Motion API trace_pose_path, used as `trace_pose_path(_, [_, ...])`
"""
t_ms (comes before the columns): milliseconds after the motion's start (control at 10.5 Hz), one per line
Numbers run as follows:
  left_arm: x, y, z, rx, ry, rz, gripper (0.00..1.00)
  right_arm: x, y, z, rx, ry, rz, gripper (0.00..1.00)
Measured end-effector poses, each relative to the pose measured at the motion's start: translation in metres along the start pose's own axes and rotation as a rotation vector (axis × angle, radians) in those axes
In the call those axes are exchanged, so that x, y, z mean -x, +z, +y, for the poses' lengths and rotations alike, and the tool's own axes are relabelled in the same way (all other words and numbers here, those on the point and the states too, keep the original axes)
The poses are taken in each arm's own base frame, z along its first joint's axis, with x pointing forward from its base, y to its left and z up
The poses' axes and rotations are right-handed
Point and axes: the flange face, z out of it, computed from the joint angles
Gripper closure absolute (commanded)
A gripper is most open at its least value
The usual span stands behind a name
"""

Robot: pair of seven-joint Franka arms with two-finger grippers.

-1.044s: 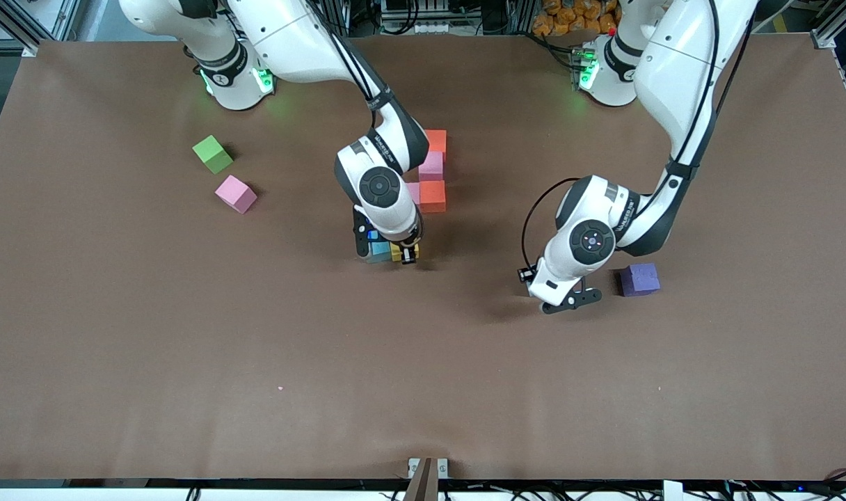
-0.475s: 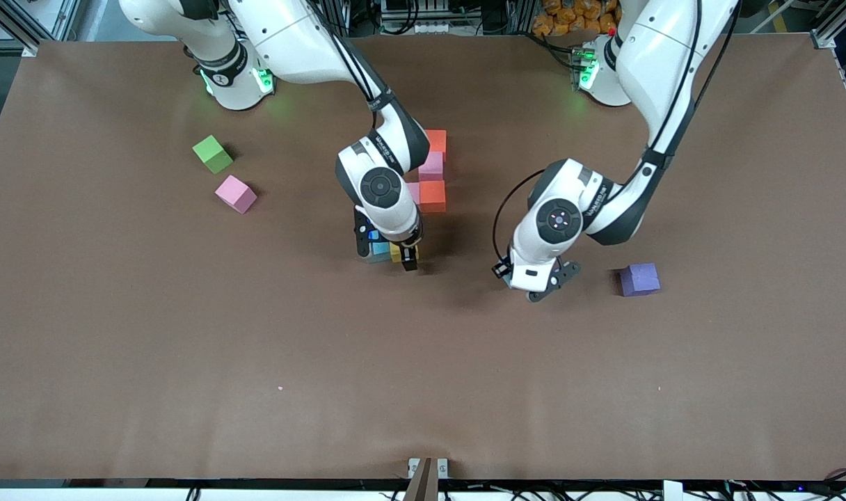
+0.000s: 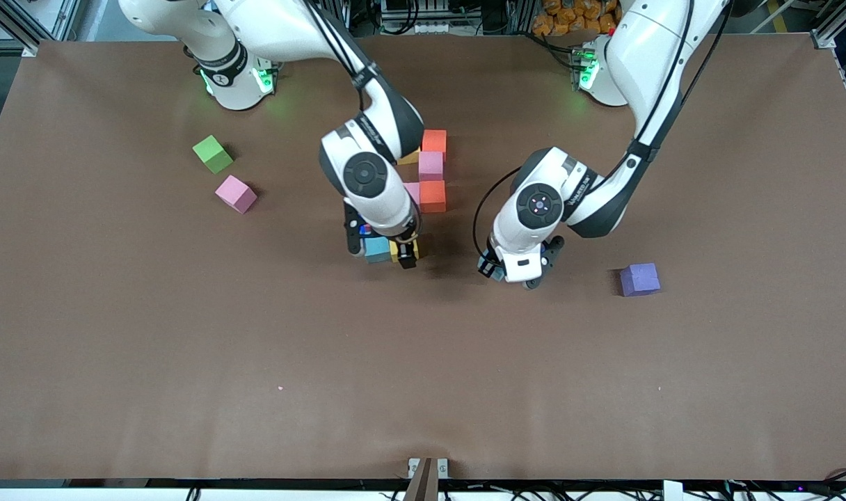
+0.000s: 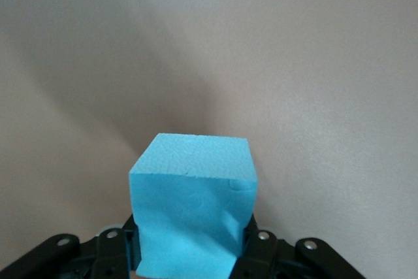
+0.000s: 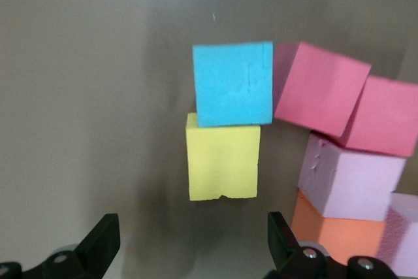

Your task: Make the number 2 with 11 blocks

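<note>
1. Brown matte tabletop [image 3: 186, 334] fills the front view; toward the right arm's end lie a loose green foam cube [image 3: 212, 154] and, nearer the camera, a loose pink foam cube [image 3: 236, 193].
2. Mid-table sits the unfinished number 2 [image 3: 423, 191]: orange, pink, red, yellow and light blue foam cubes packed together.
3. Over its nearest edge hovers the right gripper [image 5: 192, 243], claw spread wide and empty, above a light blue cube [image 5: 233, 83] touching a yellow cube [image 5: 222, 164].
4. Beside it, the left gripper [image 3: 517, 273] pinches a second light blue foam cube [image 4: 193, 204] by opposite faces above bare table.
5. Toward the left arm's end rests a loose purple foam cube [image 3: 639, 279].
6. These blocks look light, soft, dentable: grip flat opposite sides, gently.
</note>
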Motion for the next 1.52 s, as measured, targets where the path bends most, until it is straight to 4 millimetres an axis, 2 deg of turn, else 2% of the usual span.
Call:
trace_pose_path(190, [0.019,0.001,0.001,0.022,-0.149,-0.006,1.00,-0.038,-0.037,-0.013,0.027,-0.092,-0.002,0.00])
trace_pose_path(380, [0.051,0.004,0.007,0.039,-0.292,-0.019,1.00,-0.095,-0.070,-0.029,0.047,-0.219,0.008,0.00])
trace_pose_path(475, [0.066,0.007,0.011,0.041,-0.356,-0.027,1.00,-0.130,-0.087,-0.037,0.054,-0.287,0.003,0.00])
trace_pose_path(569, [0.076,0.011,0.015,0.042,-0.400,-0.036,1.00,-0.170,-0.104,-0.045,0.055,-0.348,-0.009,0.00])
trace_pose_path(759, [0.084,0.020,0.021,0.038,-0.477,-0.045,1.00,-0.265,-0.143,-0.052,0.059,-0.483,-0.024,0.00])
trace_pose_path(854, [0.085,0.024,0.022,0.039,-0.520,-0.050,1.00,-0.314,-0.163,-0.050,0.056,-0.564,-0.031,0.00])
trace_pose_path(1044, [0.091,0.030,0.025,0.063,-0.610,-0.071,1.00,-0.393,-0.201,-0.035,0.028,-0.734,-0.050,0.00])
trace_pose_path(1234, [0.103,0.039,0.022,0.060,-0.638,-0.075,1.00,-0.442,-0.240,-0.012,0.027,-0.924,-0.033,0.00])
trace_pose_path(1329, [0.106,0.042,0.022,0.057,-0.640,-0.074,1.00,-0.454,-0.261,0.002,0.051,-1.011,0.000,0.00])
trace_pose_path(1519, [0.109,0.049,0.020,0.056,-0.620,-0.057,1.00,-0.460,-0.302,0.030,0.066,-1.163,0.053,0.00])
